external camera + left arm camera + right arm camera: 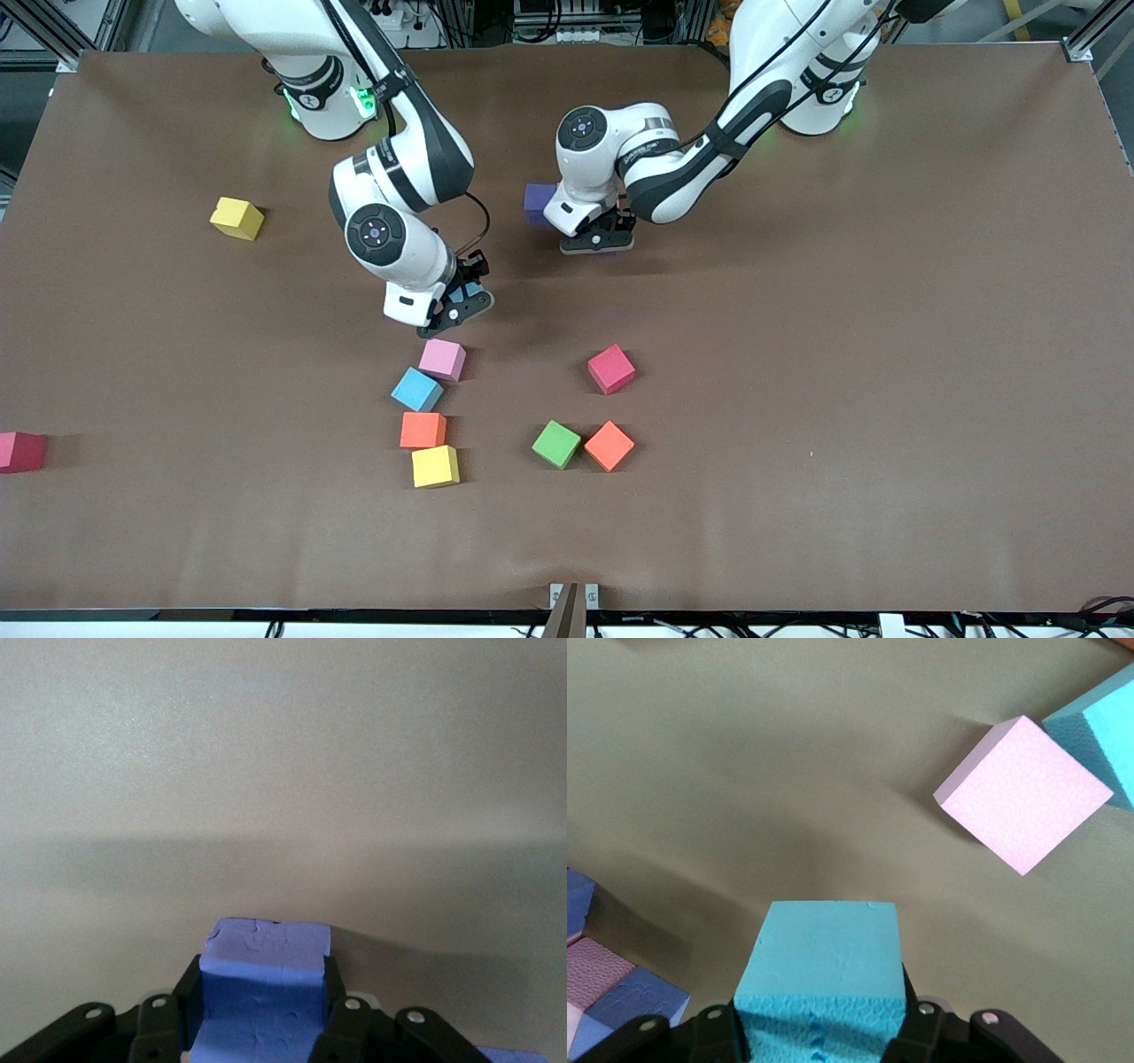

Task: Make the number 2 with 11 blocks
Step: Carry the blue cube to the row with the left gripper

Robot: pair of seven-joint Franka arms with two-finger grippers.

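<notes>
Two arms over a brown table (797,354), each carrying one cube. The right gripper (454,312) is closed on a light blue cube (819,970), its fingers (921,1028) pressing two facing sides; it hangs well above the table beside the pink cube (442,360). That pink cube heads a short, uneven column running toward the front camera: pink, then a second light blue cube (416,389), an orange cube (423,430) and a yellow cube (435,466), each touching or just beside the next.

The left gripper (599,237) is clamped on a purple cube (264,988), held low over the table near its middle; another purple cube (539,202) rests on the table just beside it, toward the right arm's end.

Loose cubes lie well apart from both grippers: a red cube (611,369), then nearer the camera a green cube (556,444) touching a second orange cube (609,446). A second yellow cube (236,218) and a deep pink cube (21,451) sit toward the right arm's end of the table. No digit shape is complete.
</notes>
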